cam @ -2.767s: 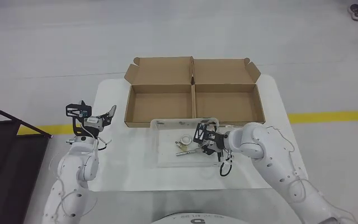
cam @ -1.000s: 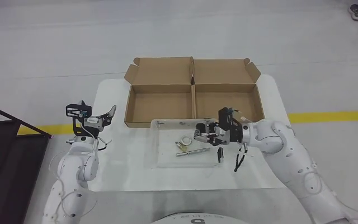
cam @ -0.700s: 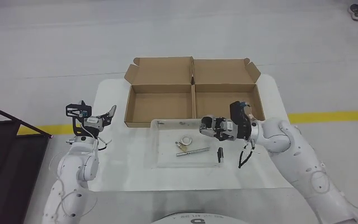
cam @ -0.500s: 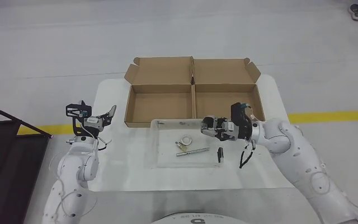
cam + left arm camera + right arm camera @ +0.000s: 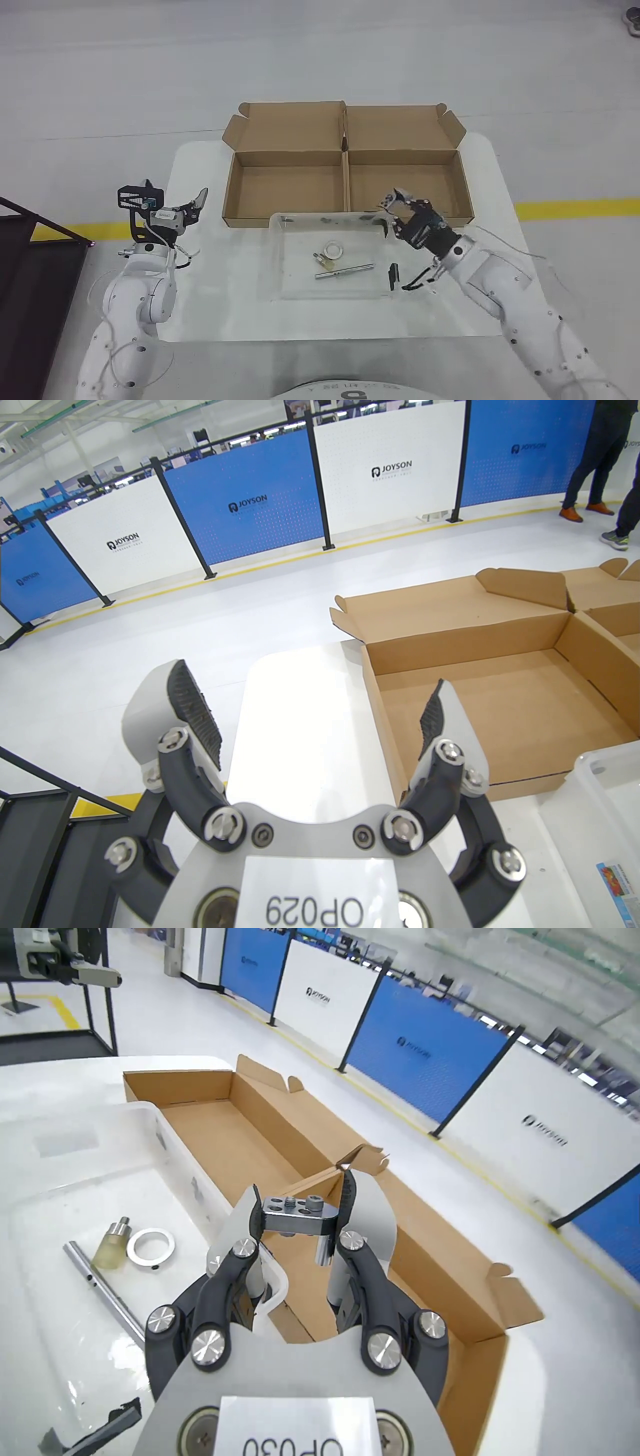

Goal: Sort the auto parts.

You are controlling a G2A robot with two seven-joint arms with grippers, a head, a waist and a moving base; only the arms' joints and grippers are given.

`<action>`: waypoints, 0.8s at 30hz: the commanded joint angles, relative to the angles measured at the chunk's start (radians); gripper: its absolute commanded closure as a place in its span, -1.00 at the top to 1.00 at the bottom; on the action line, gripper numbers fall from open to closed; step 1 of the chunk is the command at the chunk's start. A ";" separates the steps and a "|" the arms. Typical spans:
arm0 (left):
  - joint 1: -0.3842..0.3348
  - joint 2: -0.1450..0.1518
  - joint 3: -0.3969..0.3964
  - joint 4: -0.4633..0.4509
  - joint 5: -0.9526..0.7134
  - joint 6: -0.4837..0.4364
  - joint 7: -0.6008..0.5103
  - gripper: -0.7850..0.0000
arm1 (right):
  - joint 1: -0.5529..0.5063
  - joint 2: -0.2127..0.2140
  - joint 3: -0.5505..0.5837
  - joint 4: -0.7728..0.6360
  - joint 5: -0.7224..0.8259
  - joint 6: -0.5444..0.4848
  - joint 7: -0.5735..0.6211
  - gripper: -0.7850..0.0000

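White table (image 5: 215,285) standing amid fence panels (image 5: 250,515) | right gripper (image 5: 301,1198) pinching metal block (image 5: 295,1219) at cardboard box (image 5: 285,158) edge | left gripper (image 5: 305,700) gaping wide beside box

White counter (image 5: 215,300) with rounded corners, bearing an open cardboard box (image 5: 285,192) and a second open cardboard box (image 5: 405,190) touching side by side on its far half, and a clear plastic tray (image 5: 292,282) just in front of both.
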 commanded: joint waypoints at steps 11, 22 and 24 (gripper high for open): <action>0.000 0.000 0.000 0.000 0.000 0.000 0.000 1.00 | -0.092 -0.033 -0.181 -0.132 -0.657 0.535 0.017 -1.00; 0.000 0.000 0.000 0.000 0.000 0.000 0.000 1.00 | -0.060 -0.059 -0.262 -0.129 -0.731 0.538 0.034 -1.00; 0.000 0.000 0.000 0.000 0.000 0.000 0.000 1.00 | -0.061 -0.058 -0.250 -0.139 -0.661 0.492 0.009 -1.00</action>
